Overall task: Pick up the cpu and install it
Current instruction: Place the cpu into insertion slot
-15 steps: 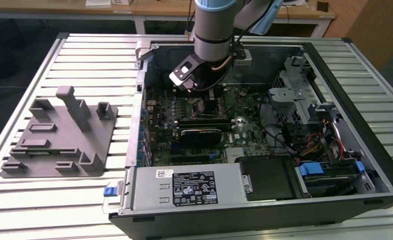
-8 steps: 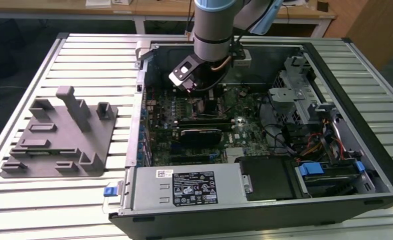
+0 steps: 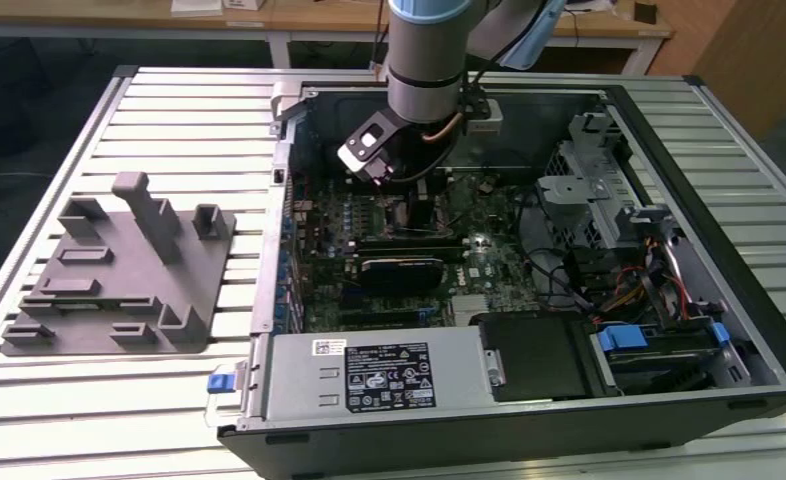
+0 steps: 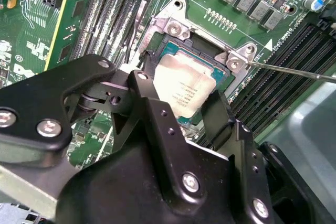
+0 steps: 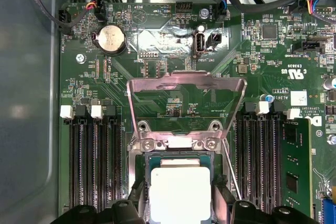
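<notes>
cpu [image 4: 184,85] is lying straight between the jaws, not off to any side of them. the gripper [image 4: 178,93] is hanging over the cpu socket [image 4: 181,30], and its two black fingers [image 4: 140,80] are standing one beside each of two opposite edges of the chip. the jaws are opening wider than the chip, and by the look of it they are letting go of the cpu.

being square, the chip is offering no long axis. its edges are running parallel to the socket's frame and its silvery top is facing up inside the frame's opening. i cannot tell whether it is fully seated.

in the first wrist view the cpu [image 5: 180,195] is showing just beside the socket's hinge side. the load plate [image 5: 186,81] is standing open beyond that hinge, and one thin lever [image 5: 231,169] is running along one side of the socket.

in the exterior view the arm [image 3: 427,60] is hanging over the socket inside the open computer case [image 3: 527,440]. the grey holder block [image 3: 120,270] is sitting well apart from the socket, outside the case on the table [image 3: 100,420].

counting: one cpu, one socket, one load plate, two levers, one holder block, one arm, two fingers.
</notes>
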Controlling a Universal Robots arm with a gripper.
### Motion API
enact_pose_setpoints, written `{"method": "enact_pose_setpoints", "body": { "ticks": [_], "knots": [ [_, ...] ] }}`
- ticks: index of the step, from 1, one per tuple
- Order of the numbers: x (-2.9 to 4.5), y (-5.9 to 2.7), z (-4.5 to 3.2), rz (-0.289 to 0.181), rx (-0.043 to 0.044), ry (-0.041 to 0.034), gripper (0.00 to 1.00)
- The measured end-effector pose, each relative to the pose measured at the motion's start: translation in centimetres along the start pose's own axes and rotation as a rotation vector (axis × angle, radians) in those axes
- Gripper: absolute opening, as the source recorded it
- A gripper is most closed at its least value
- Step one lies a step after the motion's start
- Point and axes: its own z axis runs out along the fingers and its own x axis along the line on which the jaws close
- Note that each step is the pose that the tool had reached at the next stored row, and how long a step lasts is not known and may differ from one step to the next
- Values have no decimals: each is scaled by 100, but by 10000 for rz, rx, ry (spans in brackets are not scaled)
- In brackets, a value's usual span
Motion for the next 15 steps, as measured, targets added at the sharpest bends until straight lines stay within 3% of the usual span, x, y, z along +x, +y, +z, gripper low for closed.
{"method": "enact_pose_setpoints", "body": {
  "ticks": [7, 15],
  "knots": [
    [-1, 0, -23, 0, 2, -3, 62],
    [-4, 4, -162, 0, 1, -2, 62]
  ]
}}
